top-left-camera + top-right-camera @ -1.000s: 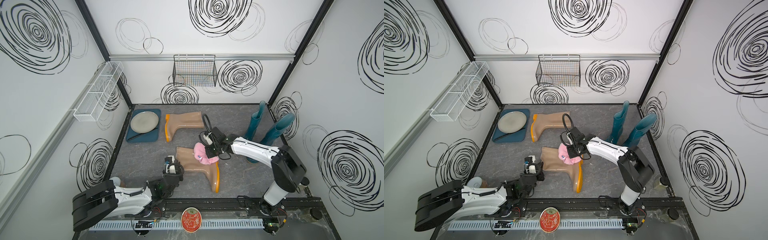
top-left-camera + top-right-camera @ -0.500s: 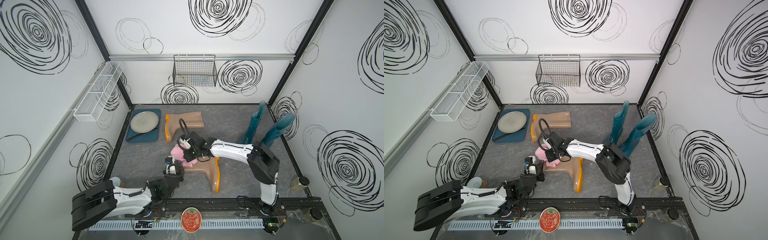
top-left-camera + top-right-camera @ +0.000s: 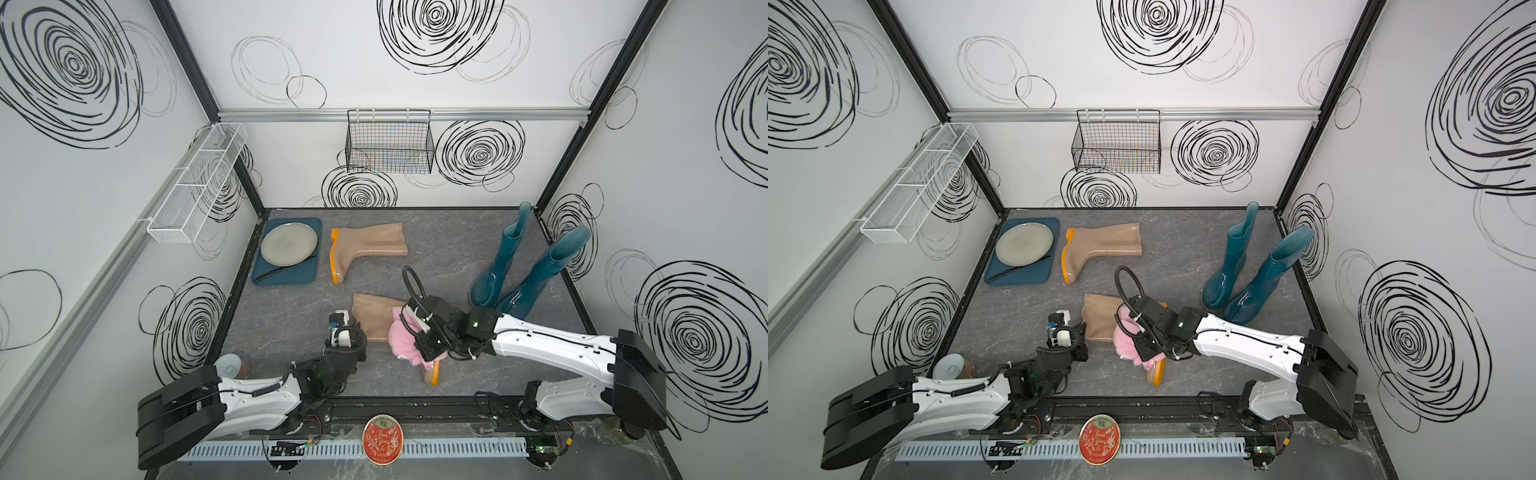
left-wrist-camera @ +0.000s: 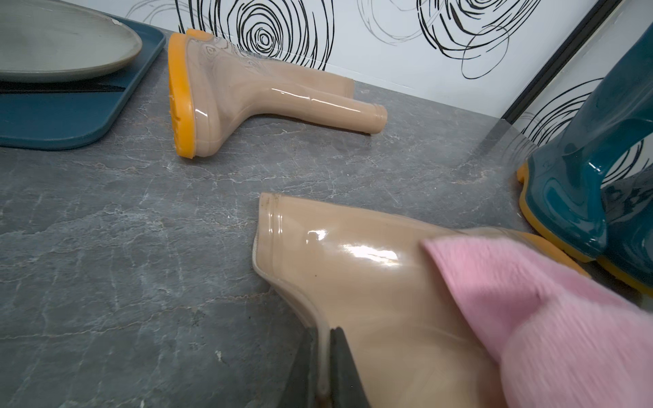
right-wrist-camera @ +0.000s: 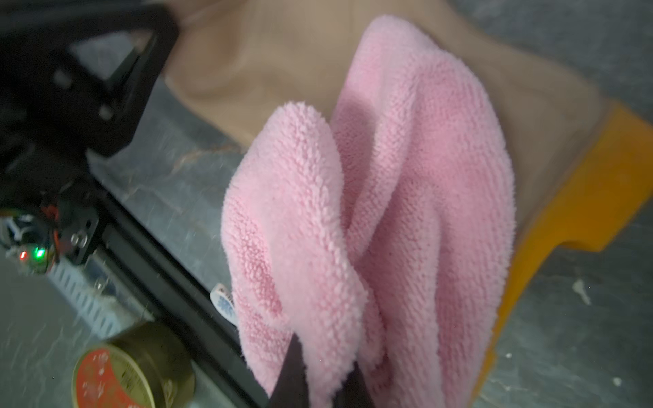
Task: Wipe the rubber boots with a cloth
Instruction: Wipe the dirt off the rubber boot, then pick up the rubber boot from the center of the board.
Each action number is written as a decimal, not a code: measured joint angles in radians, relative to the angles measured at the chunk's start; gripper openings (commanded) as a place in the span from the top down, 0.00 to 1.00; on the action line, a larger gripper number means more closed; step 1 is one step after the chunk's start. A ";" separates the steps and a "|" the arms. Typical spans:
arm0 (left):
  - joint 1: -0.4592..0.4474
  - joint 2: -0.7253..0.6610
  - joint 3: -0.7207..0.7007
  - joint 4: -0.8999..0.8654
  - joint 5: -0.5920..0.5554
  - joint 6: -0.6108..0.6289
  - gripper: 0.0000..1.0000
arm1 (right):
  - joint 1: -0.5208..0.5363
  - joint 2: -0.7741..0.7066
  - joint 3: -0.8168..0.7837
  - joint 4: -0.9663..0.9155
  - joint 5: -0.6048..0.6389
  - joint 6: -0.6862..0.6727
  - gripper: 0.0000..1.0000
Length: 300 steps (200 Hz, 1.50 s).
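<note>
Our left gripper (image 4: pixel 323 353) pinched the shaft edge of the nearer beige boot (image 4: pixel 353 282). Our right gripper (image 5: pixel 323 381) clenched the pink cloth (image 5: pixel 406 176), draped across that boot.

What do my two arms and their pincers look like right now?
Both arms, left arm and right arm, have white link shells, black boxy rear housings and black wrists with green lights. A black cable loops over each wrist. The left pincer and right pincer have dark, narrow fingers.
</note>
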 measured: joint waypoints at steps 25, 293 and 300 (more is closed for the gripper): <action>0.010 -0.012 0.034 -0.025 0.007 0.021 1.00 | 0.068 -0.031 -0.001 -0.057 -0.032 0.021 1.00; 0.146 0.355 0.863 -0.080 0.298 0.412 1.00 | -0.235 -0.631 0.316 -0.112 0.401 -0.011 1.00; 0.148 0.375 0.881 -0.079 0.311 0.414 1.00 | -0.235 -0.623 0.323 -0.103 0.401 -0.015 1.00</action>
